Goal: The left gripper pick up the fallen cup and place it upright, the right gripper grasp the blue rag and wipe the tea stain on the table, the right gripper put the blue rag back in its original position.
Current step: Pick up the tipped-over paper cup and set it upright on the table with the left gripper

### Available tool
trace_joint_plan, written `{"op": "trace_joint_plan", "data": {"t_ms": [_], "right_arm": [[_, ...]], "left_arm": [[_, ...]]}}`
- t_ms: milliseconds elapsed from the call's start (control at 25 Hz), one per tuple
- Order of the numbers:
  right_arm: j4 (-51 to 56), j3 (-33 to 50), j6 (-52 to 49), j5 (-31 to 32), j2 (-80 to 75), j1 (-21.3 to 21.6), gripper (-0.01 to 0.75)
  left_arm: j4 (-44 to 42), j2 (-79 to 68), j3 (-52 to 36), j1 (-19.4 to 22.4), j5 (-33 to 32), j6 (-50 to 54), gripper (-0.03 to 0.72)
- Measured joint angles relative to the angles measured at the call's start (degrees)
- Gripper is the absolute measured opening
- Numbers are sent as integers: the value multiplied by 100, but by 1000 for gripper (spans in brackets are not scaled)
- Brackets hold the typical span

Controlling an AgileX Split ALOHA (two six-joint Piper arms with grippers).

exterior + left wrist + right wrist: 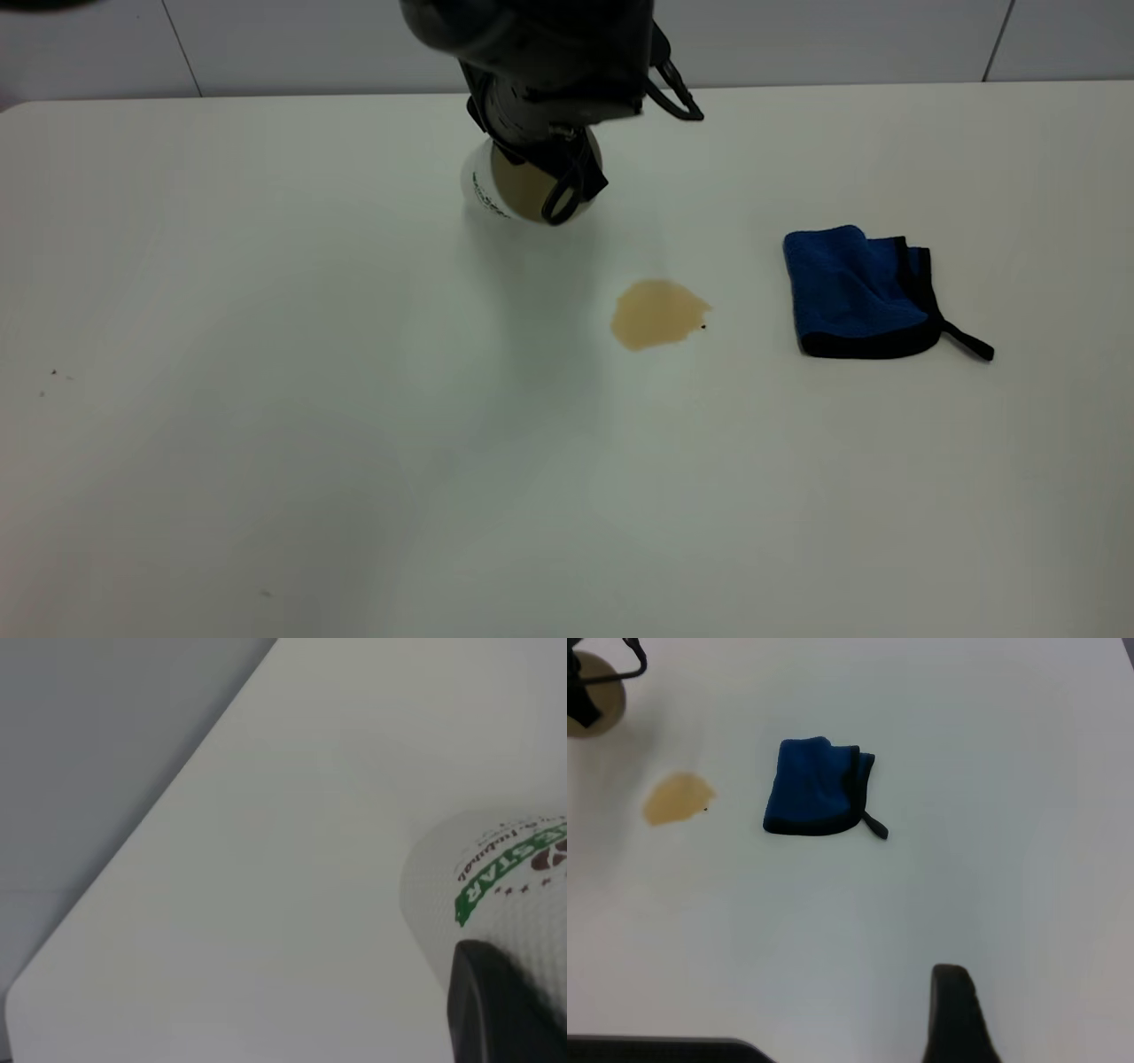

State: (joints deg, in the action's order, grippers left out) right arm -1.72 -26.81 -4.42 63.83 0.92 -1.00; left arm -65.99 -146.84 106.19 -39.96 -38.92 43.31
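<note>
On the near stretch of the white desk [266, 443] we find bare surface, then, farther in, the light-brown tea stain [657, 314] with a tiny black speck [703, 327] touching its right edge. Well to the right of the stain lies the blue rag [858, 292], folded, its black loop strap trailing toward the right. Beyond the stain, toward the far edge, we see the left end effector [560, 168] coming down from above onto the fallen cup [509, 188], whose brown-stained mouth faces the camera; a black finger [496, 1010] presses the cup's ribbed white side by the green logo, so the cup appears gripped. Of the right end effector [957, 1014] we see only one dark finger, held well apart from the rag; the end effector is wide open.
</note>
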Motion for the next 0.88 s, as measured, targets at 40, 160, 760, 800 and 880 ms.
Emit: {"op": "trace_joint_plan", "data": {"t_ms": [40,160,760,800,880], "right_arm": [[0,0,0,0,0,0,526],[0,0,0,0,0,0,526],[0,0,0,0,0,0,526],[0,0,0,0,0,0,526],[0,0,0,0,0,0,526]], "left_arm": [[321,169,0,93,68,-269,8],[1709,673,0,480,204,-1325,8],[7705,751,313,2245,-399,-6229,8],[7684,717,319,2245,-378,-6229,8],[7683,641,326,2245,-316,-6229,8]]}}
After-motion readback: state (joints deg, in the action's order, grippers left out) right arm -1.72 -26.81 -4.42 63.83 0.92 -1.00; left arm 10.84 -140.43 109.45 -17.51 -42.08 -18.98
